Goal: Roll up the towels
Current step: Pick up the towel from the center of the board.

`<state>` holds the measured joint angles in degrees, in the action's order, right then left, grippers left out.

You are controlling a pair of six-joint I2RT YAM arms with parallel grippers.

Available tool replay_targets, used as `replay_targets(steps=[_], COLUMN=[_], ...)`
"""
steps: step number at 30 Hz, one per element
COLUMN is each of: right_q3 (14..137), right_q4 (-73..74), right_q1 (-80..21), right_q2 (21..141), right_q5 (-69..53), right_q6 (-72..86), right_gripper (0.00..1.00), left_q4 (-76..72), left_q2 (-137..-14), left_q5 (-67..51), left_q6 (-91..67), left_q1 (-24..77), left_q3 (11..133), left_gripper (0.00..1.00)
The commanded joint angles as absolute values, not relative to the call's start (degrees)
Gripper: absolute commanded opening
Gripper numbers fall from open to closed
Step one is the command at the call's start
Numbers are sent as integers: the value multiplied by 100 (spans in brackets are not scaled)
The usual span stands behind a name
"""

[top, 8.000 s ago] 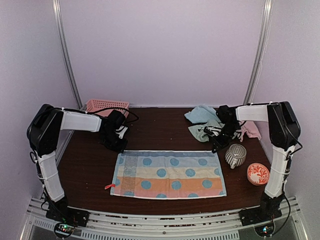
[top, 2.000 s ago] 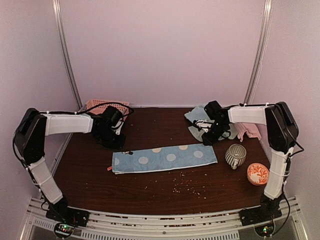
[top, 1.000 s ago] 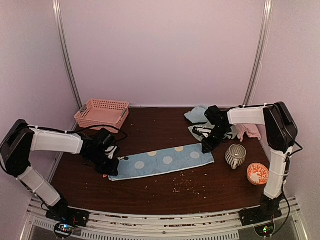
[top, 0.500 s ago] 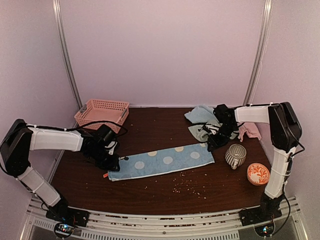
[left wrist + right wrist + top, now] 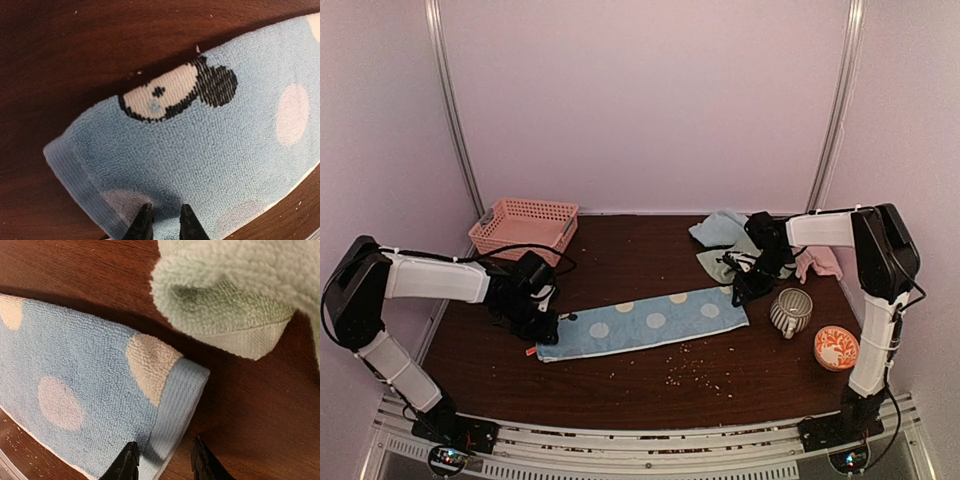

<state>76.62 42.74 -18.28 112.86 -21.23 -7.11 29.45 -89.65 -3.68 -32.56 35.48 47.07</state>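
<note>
The light blue towel with pale spots (image 5: 650,320) lies folded into a long narrow strip across the middle of the table. My left gripper (image 5: 546,330) hovers over its left end, and in the left wrist view (image 5: 165,222) the jaws stand slightly apart over the cloth (image 5: 200,150), near a black and white mark (image 5: 175,95). My right gripper (image 5: 740,290) is at the strip's right end. In the right wrist view (image 5: 162,460) it is open, straddling the end edge of the towel (image 5: 85,370). The sage green towel (image 5: 230,305) lies just beyond it.
A pile of towels sits at the back right: plain light blue (image 5: 720,228), green (image 5: 715,262), pink (image 5: 823,262). A pink basket (image 5: 525,225) stands back left. A striped mug (image 5: 790,310) and an orange bowl (image 5: 836,347) stand on the right. Crumbs (image 5: 695,372) lie near the front.
The towel, once spread flat, is now a narrow folded strip, shifted left and slightly farther back. Over the last half second both grippers have barely moved and the towel lies still.
</note>
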Motion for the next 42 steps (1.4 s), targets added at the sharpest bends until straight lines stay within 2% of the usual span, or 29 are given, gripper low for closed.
replay_targets(steps=[1,12,24,28,30,42], right_q3=[7682,7717,7717,7753,7810,8308], right_q4=[4206,4167,4178,4229,4268,4990], right_q1=[-1828,-1899,-1885,-1807,-1728,-1512], right_q2=[11562,11692,11651,11573,11499,11107], right_q5=[-2509,-2896,-2777,-2757,-2742,-3283], right_q6=[-703,-744,-716,-721,-721,-893], right_gripper=[36,27,15,7,0,0], left_q4=[2738,2690,2665,2663,2676,3006], left_q2=[-9064,-9023,-9061,-9085,-9083,-8981], left_q5=[-316,-265,-288,-286,-298,-71], left_q6=[-3141,-3116,-3081,-3061,-3024,-2389], left_q1=[3577,3582,3577,3582,3578,3586], left_q3=[4615,4551,4531,4567,4605,5137], left_gripper=[16,6,3,3,2,1])
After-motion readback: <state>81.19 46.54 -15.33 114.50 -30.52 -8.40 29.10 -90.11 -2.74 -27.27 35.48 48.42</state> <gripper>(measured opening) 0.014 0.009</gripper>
